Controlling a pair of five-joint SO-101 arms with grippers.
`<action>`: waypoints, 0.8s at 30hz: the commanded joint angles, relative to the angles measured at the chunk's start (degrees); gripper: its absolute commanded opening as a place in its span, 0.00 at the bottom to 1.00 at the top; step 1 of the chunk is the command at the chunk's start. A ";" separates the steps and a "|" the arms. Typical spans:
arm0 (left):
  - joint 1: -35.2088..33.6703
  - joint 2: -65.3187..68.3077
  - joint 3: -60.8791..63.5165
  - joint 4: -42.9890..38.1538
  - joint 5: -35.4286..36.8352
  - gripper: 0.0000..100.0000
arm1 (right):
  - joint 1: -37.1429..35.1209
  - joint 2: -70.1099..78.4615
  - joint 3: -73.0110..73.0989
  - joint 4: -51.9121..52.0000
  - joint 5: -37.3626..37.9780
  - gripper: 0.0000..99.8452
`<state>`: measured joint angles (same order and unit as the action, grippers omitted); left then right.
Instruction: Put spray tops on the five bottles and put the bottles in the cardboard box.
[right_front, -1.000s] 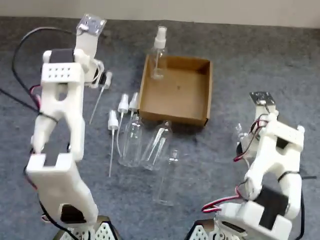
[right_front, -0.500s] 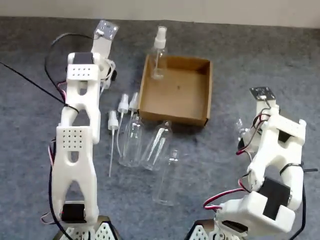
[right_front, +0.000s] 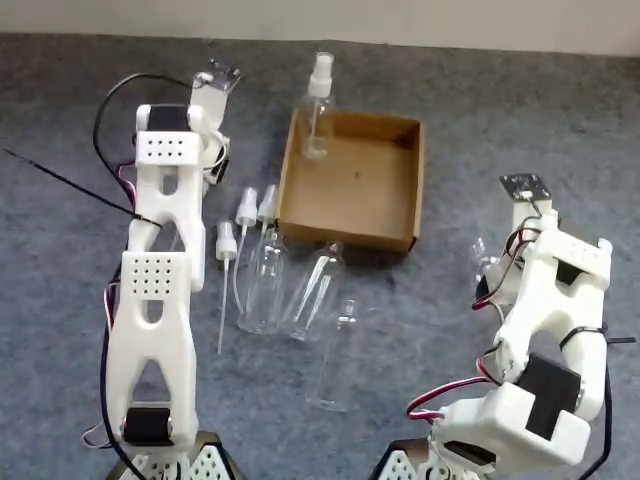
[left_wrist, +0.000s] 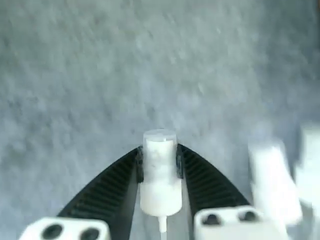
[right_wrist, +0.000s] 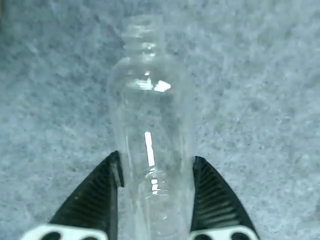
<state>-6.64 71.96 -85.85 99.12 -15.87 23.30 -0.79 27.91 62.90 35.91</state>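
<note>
My left gripper (left_wrist: 160, 159) is shut on a white spray top (left_wrist: 160, 170), held just above the carpet; in the high view this gripper (right_front: 213, 162) is left of the cardboard box (right_front: 400, 185). My right gripper (right_wrist: 156, 162) is shut on a clear uncapped bottle (right_wrist: 152, 115), right of the box in the high view (right_front: 482, 258). One bottle with a spray top (right_front: 319, 105) stands in the box's far left corner. Three uncapped bottles (right_front: 262, 280) (right_front: 315, 288) (right_front: 336, 352) lie in front of the box. Three loose spray tops (right_front: 226, 240) (right_front: 246, 207) (right_front: 268, 202) lie beside them.
Grey carpet covers the table. Cables (right_front: 115, 115) trail from the left arm at the far left. Loose spray tops (left_wrist: 272, 175) lie close beside my left gripper. Open carpet lies between the box and the right arm.
The left arm has moved down close to the carpet, with the spray top in its gripper. The right arm shifted only slightly with its bottle.
</note>
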 joint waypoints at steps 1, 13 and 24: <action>-1.01 -2.68 -2.24 4.22 1.85 0.00 | 0.22 0.40 -1.27 0.22 0.44 0.00; -2.77 -46.37 59.74 3.52 -5.01 0.00 | 0.48 0.66 -1.19 0.22 0.44 0.00; -4.26 -55.87 91.21 -23.21 -6.15 0.06 | 0.75 0.75 -1.19 0.22 0.44 0.00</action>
<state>-11.12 19.91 1.71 81.45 -21.93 23.30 -0.53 27.91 62.90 35.91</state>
